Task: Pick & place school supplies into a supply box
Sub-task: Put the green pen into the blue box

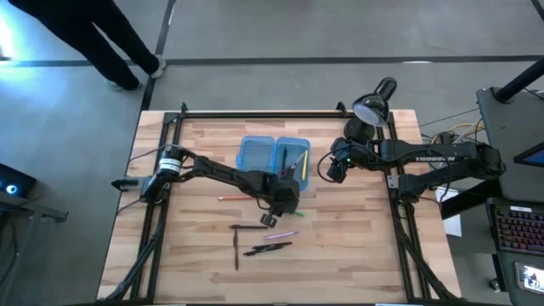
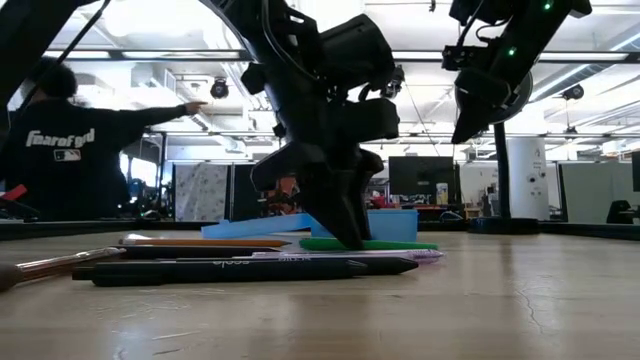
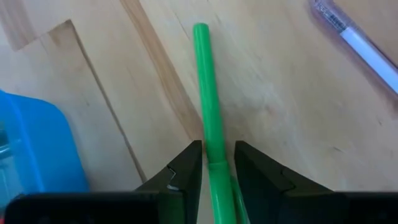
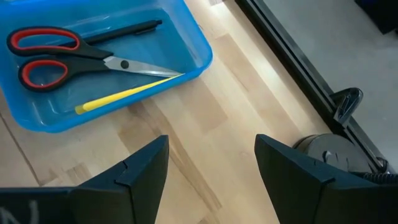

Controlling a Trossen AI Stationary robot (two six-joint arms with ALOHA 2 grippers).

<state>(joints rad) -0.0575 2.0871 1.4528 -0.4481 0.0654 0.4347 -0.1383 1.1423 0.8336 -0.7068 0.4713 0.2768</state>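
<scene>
The green pen [image 3: 208, 93] lies flat on the wood just in front of the blue supply box [image 1: 272, 157]. My left gripper [image 3: 217, 158] stands on it, pointing down, part open around it; the low view shows the left gripper [image 2: 345, 232] at table height. My right gripper [image 4: 211, 180] hangs open above the table beside the box's right half [image 4: 186, 68]. That half holds the red-handled scissors [image 4: 56, 59], a yellow pencil [image 4: 124, 94] and a black pen [image 4: 127, 30]. My left gripper has the green pen between its two fingertips [image 3: 186, 165], not yet pinched, at a step in the barrel [image 3: 216, 149] toward one end. The fingers come from above, pointing down, and lie across the pen. The pen rests on the table along its whole length.
Near the table's front lie a pink pen [image 1: 231, 198], several black pens [image 1: 268, 248] and a pale pen with a pink tip [image 1: 285, 235]. A black desk lamp [image 1: 374, 102] stands at the far right corner. A person [image 2: 70, 160] stands behind the table.
</scene>
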